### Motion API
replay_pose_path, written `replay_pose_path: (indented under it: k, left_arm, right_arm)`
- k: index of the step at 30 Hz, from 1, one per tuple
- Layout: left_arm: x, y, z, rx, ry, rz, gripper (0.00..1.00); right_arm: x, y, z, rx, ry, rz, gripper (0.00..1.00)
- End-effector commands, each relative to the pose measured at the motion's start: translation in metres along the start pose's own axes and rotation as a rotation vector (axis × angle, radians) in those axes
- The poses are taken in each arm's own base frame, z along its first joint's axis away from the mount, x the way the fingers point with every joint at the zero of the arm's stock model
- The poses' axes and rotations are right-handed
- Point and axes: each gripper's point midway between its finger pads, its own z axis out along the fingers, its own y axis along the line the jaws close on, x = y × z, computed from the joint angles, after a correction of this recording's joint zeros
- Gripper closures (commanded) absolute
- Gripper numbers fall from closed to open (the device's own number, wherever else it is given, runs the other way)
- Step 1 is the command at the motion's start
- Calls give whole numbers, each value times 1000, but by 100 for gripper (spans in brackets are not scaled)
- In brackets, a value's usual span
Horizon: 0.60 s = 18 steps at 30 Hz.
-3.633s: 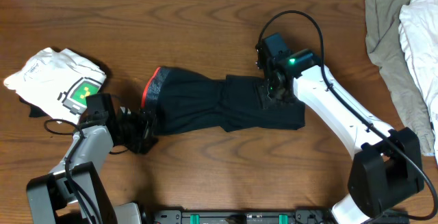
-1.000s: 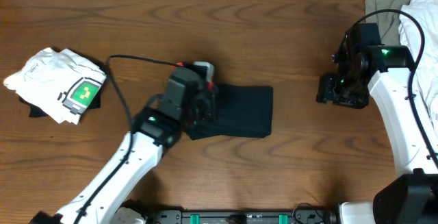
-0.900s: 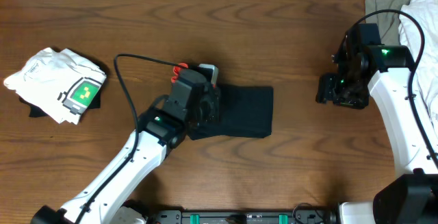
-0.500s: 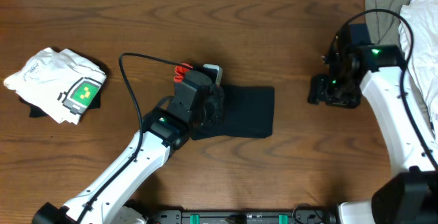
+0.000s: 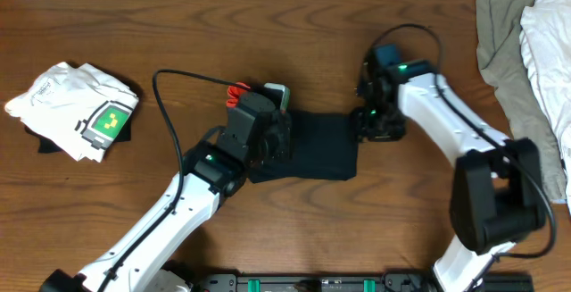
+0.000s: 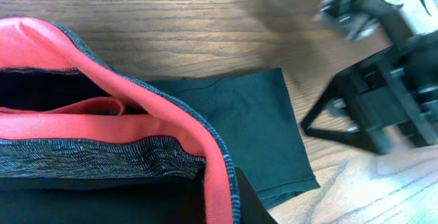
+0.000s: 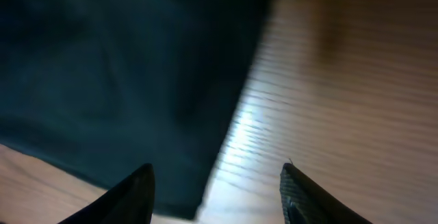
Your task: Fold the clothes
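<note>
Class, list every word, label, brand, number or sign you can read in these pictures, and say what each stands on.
No text can be read in any view.
On the shirt: only a green square print, with no letters readable at this size.
On the trousers: a grey waistband edged in red, with no logo or label in view.
Right wrist view: blurred, no writing visible.

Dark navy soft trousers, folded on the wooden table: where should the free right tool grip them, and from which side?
Take the straight free edge of the dark navy soft trousers nearest the open right tool, coming from the right. It lies flat on the wooden table; the left tool clamps the grey, red-edged waistband.
</note>
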Motion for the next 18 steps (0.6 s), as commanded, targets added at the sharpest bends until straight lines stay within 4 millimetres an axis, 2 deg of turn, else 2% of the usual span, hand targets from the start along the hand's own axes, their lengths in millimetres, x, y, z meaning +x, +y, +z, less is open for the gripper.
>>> replay_pose_path:
  k: [1,10,15,18]
  left_arm:
    - [-15,-18,-14,68,-41,31,94]
    - [-14,-28,-24,115,-37,35,94]
    - [-12,-32,-25,142,-26,37,94]
    - [-10,-44,-27,188,-13,76,94]
  right_arm:
    - [2,6,16,1,31,-6,43]
    - [4,1,52,17,105,14,46]
    - [6,2,57,21,119,12,46]
    - [6,2,57,21,117,17,46]
